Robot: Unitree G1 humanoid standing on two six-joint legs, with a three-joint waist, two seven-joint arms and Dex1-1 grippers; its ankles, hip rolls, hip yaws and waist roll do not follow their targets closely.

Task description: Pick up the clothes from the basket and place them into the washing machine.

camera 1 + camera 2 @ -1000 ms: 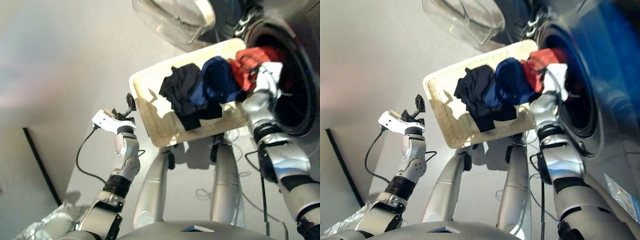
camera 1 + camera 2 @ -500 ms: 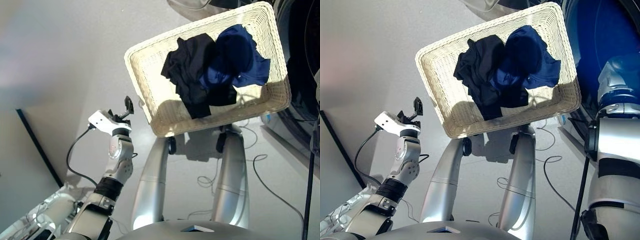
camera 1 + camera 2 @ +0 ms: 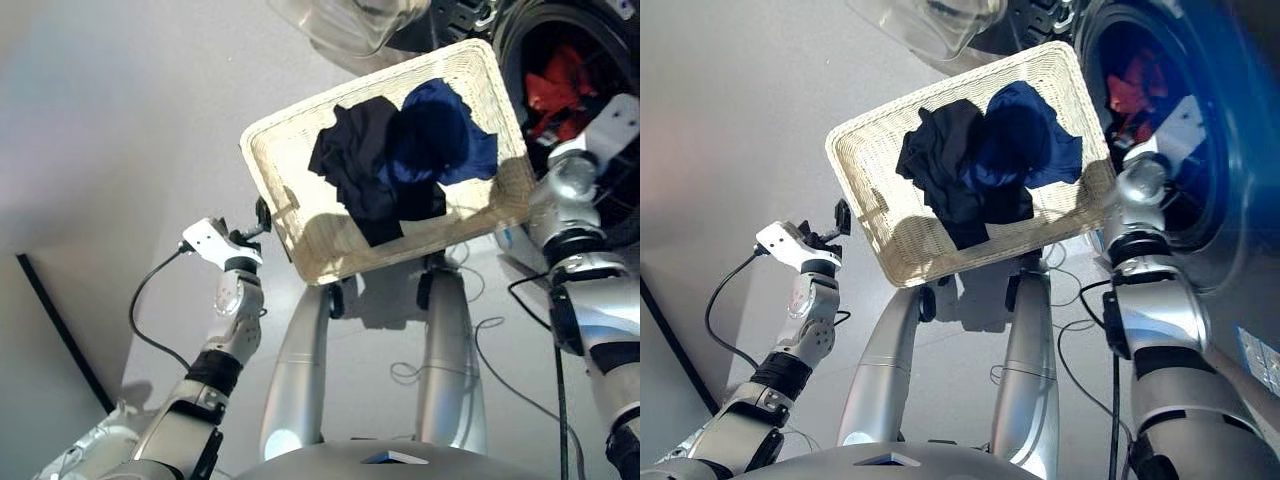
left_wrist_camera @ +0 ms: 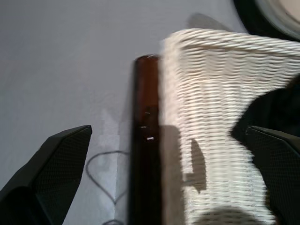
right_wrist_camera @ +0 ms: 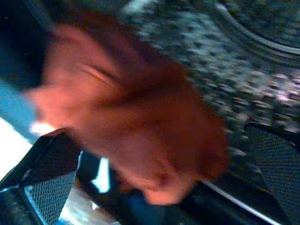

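**Orange-red garment now in the drum, two left**

Washing machine: the orange-red garment, held at the porthole a second ago, now lies loose inside the drum — one of three done. Basket holds the black garment and navy garment, overlapping. Right gripper at the drum mouth, fingers spread, empty, garment just ahead. Left gripper wide open, empty, beside the basket's near rim.

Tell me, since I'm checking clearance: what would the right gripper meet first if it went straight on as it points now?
Probably the orange-red garment lying in the washing machine drum; the right gripper, open, points straight at it. Depth is unclear.
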